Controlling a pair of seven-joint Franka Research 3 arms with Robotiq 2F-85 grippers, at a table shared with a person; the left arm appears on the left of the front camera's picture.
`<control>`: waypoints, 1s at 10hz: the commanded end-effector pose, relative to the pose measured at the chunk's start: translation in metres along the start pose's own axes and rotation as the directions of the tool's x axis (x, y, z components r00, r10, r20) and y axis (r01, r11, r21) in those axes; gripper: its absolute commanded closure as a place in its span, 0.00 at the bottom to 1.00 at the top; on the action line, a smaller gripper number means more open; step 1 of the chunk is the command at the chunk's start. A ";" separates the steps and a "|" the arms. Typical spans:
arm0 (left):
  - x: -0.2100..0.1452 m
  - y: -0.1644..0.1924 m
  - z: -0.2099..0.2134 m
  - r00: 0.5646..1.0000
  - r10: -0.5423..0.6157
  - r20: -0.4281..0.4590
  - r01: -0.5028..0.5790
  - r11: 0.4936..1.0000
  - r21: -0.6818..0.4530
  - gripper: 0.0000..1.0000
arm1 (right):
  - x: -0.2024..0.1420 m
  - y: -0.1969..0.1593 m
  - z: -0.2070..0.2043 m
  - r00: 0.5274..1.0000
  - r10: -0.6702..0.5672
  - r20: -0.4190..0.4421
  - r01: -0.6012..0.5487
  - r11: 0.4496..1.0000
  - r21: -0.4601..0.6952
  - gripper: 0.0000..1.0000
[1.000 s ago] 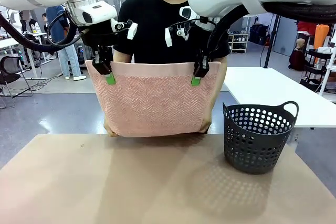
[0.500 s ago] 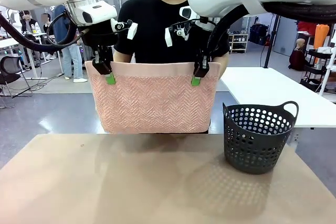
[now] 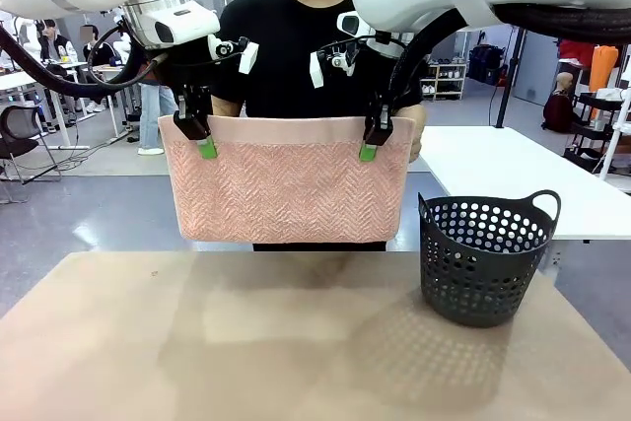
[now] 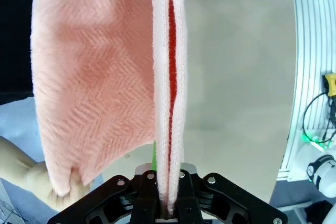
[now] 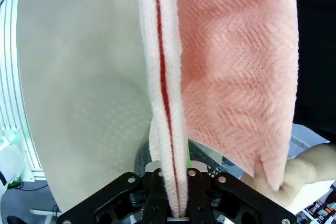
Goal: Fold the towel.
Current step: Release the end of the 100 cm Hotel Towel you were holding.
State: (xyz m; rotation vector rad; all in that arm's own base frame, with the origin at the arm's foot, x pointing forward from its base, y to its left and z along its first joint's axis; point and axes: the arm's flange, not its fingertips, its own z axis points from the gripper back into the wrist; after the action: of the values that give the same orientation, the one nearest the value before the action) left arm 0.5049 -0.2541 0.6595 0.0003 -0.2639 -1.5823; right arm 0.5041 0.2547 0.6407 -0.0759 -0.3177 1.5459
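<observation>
Where two hands clamp, one towel hangs.

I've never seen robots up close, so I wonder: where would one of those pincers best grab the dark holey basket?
Probably by a loop handle on the basket, coming straight down from above. The handle arches over the rim, thin enough to pinch, while the round body looks too wide.

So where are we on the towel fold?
Done: left gripper and right gripper each clamp a top corner, so the towel hangs above the table. In hand: the person's hands hold its lower corners up behind, near the grippers. Left: finishing that fold, laying it down.
</observation>
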 end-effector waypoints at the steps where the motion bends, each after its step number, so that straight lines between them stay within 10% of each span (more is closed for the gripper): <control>1: 0.000 0.000 0.002 1.000 0.000 0.000 0.000 1.000 0.003 1.00 | -0.001 0.000 0.001 1.000 0.002 -0.007 -0.002 1.000 -0.003 1.00; 10: 0.000 0.000 0.002 1.000 0.000 0.000 0.000 1.000 0.003 1.00 | -0.001 0.000 0.001 1.000 0.002 -0.007 -0.002 1.000 -0.003 1.00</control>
State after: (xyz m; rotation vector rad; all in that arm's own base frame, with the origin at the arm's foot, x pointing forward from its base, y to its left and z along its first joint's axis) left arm 0.5048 -0.2542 0.6597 0.0004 -0.2642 -1.5825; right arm 0.5040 0.2548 0.6409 -0.0760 -0.3182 1.5460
